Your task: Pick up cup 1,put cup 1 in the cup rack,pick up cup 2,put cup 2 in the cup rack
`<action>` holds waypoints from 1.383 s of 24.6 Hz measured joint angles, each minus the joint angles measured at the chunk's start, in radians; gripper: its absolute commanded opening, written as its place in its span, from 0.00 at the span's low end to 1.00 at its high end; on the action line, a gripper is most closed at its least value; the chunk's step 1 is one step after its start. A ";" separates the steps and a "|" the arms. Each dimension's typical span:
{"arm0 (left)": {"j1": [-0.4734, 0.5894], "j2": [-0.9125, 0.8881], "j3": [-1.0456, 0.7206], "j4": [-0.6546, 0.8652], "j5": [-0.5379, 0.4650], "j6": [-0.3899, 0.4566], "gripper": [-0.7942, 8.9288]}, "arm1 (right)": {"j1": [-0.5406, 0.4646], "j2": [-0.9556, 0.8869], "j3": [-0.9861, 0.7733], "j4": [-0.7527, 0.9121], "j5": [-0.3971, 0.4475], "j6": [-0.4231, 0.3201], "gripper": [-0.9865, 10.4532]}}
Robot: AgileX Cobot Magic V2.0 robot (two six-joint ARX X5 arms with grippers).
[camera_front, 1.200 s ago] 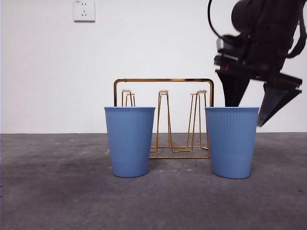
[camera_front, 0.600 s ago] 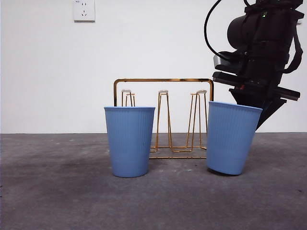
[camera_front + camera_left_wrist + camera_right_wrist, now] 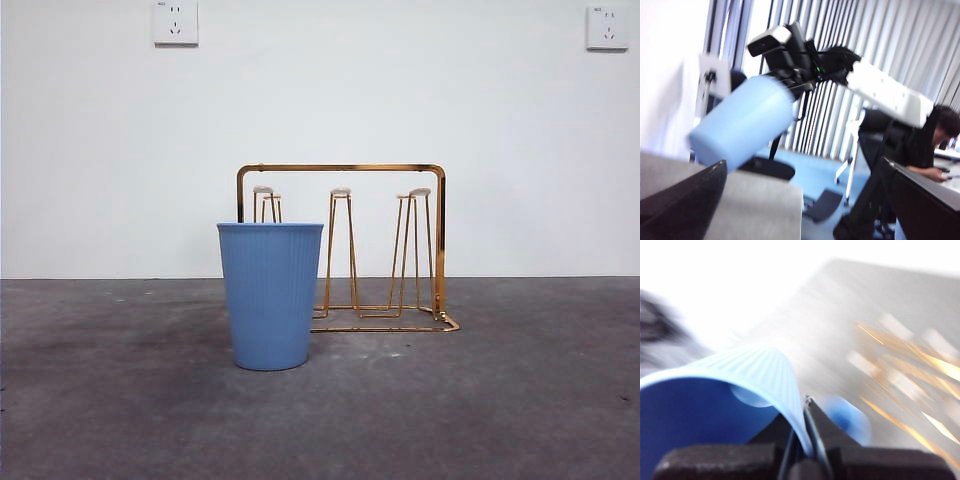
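Note:
My right gripper (image 3: 804, 440) is shut on the rim of a blue ribbed cup (image 3: 715, 405), one jaw inside and one outside. In the left wrist view this cup (image 3: 745, 122) hangs tilted in the air under the right gripper (image 3: 790, 80). A second blue cup (image 3: 270, 295) stands upright on the table, just in front of the left end of the gold wire cup rack (image 3: 340, 170). The rack shows as a blur in the right wrist view (image 3: 910, 370). My left gripper (image 3: 804, 162) is open and empty, away from the cups. Neither arm shows in the front view.
The grey table (image 3: 520, 400) runs to a white wall with two sockets (image 3: 175, 22). In the left wrist view, a seated person (image 3: 935, 140) and vertical blinds are behind the table.
The right gripper closed on the right-hand cup, tilted it, and lifted it up out of the front view. The left cup and the rack have not moved.

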State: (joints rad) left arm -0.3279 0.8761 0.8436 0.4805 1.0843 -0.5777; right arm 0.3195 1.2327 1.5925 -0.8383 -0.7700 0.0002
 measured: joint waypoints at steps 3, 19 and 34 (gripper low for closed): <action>-0.059 0.054 0.000 0.180 -0.061 -0.099 0.71 | 0.000 -0.032 0.057 0.026 -0.177 0.029 0.07; -0.269 0.257 0.159 0.217 -0.152 -0.129 0.71 | 0.061 -0.024 0.067 0.069 -0.273 0.042 0.07; -0.365 0.289 0.163 0.217 -0.253 -0.075 0.70 | 0.082 0.018 0.067 0.077 -0.259 0.045 0.07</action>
State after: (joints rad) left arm -0.6933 1.1652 1.0065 0.6971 0.8314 -0.6525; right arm 0.4015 1.2510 1.6592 -0.7616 -1.0286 0.0456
